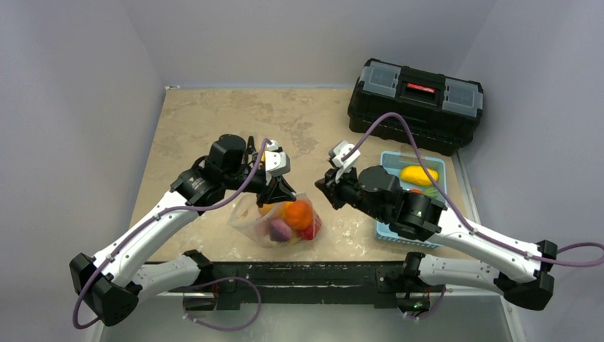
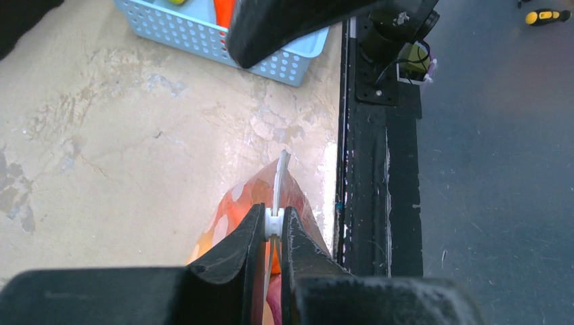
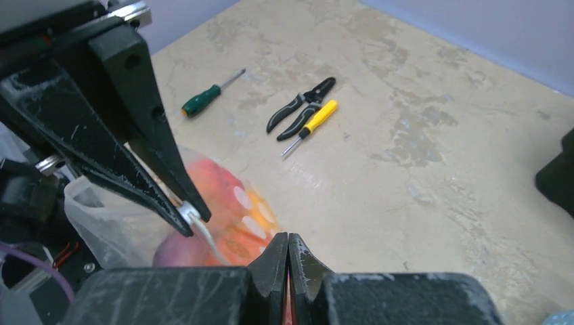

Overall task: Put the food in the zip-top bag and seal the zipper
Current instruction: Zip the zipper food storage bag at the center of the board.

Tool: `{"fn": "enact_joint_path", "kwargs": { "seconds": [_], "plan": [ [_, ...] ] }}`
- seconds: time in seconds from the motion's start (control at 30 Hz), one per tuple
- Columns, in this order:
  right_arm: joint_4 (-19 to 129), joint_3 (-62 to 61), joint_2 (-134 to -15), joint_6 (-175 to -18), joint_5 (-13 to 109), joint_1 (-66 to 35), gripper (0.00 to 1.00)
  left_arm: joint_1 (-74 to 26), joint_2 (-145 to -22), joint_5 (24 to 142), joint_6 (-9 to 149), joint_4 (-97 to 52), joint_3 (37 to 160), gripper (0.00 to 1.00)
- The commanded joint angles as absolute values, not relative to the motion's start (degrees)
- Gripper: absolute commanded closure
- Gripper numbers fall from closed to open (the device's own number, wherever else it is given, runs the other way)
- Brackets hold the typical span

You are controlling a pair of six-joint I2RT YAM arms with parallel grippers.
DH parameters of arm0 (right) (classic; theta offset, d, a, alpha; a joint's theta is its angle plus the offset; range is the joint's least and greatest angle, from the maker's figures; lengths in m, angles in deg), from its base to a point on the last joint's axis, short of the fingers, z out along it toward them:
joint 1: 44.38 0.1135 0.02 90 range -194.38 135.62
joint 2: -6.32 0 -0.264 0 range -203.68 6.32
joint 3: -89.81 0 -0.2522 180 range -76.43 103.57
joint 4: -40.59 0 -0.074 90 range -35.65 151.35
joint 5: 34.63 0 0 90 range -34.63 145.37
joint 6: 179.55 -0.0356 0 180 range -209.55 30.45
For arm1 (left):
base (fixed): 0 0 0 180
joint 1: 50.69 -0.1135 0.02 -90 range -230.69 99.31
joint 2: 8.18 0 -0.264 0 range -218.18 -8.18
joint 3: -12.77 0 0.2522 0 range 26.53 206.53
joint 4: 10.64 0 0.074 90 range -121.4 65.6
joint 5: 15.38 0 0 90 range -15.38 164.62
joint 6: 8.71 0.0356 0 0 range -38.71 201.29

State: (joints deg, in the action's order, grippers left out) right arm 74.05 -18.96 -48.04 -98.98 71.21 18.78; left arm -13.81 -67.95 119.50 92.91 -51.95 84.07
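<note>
Over table (image 1: 214,121), left arm's (image 1: 149,231) jaws pinch zipper (image 2: 281,177).

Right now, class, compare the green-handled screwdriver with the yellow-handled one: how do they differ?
The green-handled screwdriver lies alone; the yellow-handled screwdriver lies right beside the black pliers. The green one's shaft points away from the camera, the yellow one's toward it. Both lie flat on the table.

Reads as a robotics lab cell: scuffed beige tabletop (image 1: 285,114) boxed in by plain lilac walls (image 1: 78,85), black toolbox (image 1: 415,105) at the back, pliers (image 3: 298,108), green-handled screwdriver (image 3: 203,99), yellow-handled screwdriver (image 3: 313,122).
</note>
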Motion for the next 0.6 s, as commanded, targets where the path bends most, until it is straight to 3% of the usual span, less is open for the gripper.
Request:
{"fn": "enact_joint_path", "kwargs": {
  "seconds": [0.0, 0.07, 0.1, 0.17, 0.3, 0.4, 0.57],
  "plan": [
    [71.5, -19.6, -45.2, -100.0, 74.8, 18.5, 1.00, -13.7, -66.5, 119.6, 95.0, -53.9, 86.4, 1.00],
    [70.4, -20.0, -44.0, -99.9, 72.6, 18.4, 1.00, -13.8, -66.1, 119.9, 94.9, -53.8, 86.2, 1.00],
    [70.1, -20.1, -43.4, -99.8, 69.4, 18.5, 0.91, -13.8, -65.9, 119.6, 94.9, -53.5, 86.0, 1.00],
    [69.8, -20.3, -43.0, -100.4, 65.2, 18.4, 0.48, -13.8, -65.9, 119.4, 94.9, -53.4, 86.1, 1.00],
    [68.2, -21.3, -43.3, -99.5, 54.8, 18.3, 0.22, -13.8, -65.5, 120.7, 94.2, -52.5, 85.9, 1.00],
    [62.9, -23.9, -43.1, -104.1, 53.5, 17.9, 0.19, -13.8, -65.6, 120.8, 93.7, -52.2, 86.0, 1.00],
    [41.4, -36.5, -39.6, -117.4, 47.6, 15.0, 0.34, -13.7, -65.3, 121.1, 92.2, -50.6, 85.5, 1.00]
  ]
}}
